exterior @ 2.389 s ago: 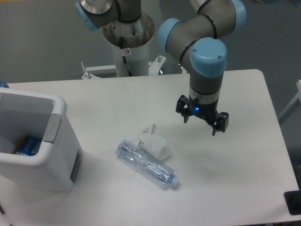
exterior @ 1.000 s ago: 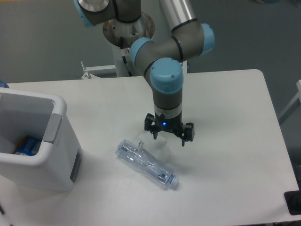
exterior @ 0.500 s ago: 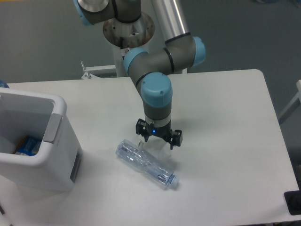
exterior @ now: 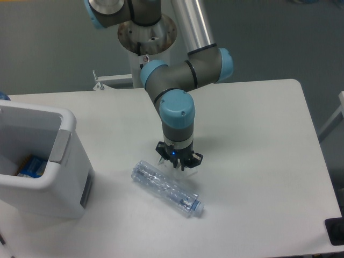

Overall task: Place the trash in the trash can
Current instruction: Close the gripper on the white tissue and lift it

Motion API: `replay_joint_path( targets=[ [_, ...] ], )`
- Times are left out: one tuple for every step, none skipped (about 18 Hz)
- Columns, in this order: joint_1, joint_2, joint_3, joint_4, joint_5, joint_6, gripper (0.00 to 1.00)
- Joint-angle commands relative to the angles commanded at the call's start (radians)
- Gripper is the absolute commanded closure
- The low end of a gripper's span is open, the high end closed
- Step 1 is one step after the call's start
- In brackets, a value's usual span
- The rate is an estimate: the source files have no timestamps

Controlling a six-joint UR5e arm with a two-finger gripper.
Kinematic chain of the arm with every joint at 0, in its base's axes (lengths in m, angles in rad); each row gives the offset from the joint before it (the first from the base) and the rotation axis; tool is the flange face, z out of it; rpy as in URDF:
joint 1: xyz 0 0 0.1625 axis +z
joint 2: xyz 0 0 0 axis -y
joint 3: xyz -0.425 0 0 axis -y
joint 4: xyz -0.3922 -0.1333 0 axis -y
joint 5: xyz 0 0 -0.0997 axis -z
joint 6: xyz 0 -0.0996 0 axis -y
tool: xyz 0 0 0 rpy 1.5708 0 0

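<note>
My gripper [exterior: 178, 161] is down at the table just behind the clear crinkled plastic bottle [exterior: 165, 187]. The bottle lies on its side with its pale blue cap [exterior: 198, 208] pointing to the front right. The fingers are drawn in towards the middle, over the spot where the crumpled white paper wad lies. White parts of the wad [exterior: 160, 159] show at both the gripper's sides; the rest is hidden under the fingers. The white trash can [exterior: 59, 177] stands at the table's left edge, well away from the gripper.
Inside the trash can lies a blue and orange item [exterior: 29, 165]. The arm's base column [exterior: 148, 59] rises behind the table's back edge. A dark object [exterior: 336, 231] sits at the front right corner.
The arm swung from the right side of the table to the left and came down over the paper wad. The fingers stood spread earlier and now sit closer together. The bottle has not moved.
</note>
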Motion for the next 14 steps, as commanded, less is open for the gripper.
replay_joint_path(
  targets=[
    [0.008,0.002,0.003,-0.003,0.000,0.000,1.00],
    [0.012,0.002,0.008,-0.005,0.000,0.000,1.00],
    [0.018,0.003,0.009,-0.009,-0.002,0.000,1.00],
    [0.022,0.006,0.015,-0.020,-0.002,0.003,1.00],
    [0.022,0.008,0.023,-0.035,-0.003,0.003,1.00],
    [0.023,0.008,0.035,-0.052,-0.009,0.003,1.00],
    [0.025,0.008,0.046,-0.069,-0.020,0.003,1.00],
    [0.029,0.008,0.057,-0.084,-0.031,0.003,1.00],
    [0.031,0.008,0.067,-0.100,-0.041,0.003,1.00],
    [0.034,0.008,0.078,-0.116,-0.052,0.003,1.00],
    [0.037,0.008,0.086,-0.127,-0.061,0.003,1.00],
    [0.043,0.008,0.094,-0.135,-0.069,0.002,1.00],
    [0.045,0.008,0.101,-0.140,-0.080,0.002,1.00],
    [0.052,0.008,0.107,-0.141,-0.089,0.003,1.00]
  ],
)
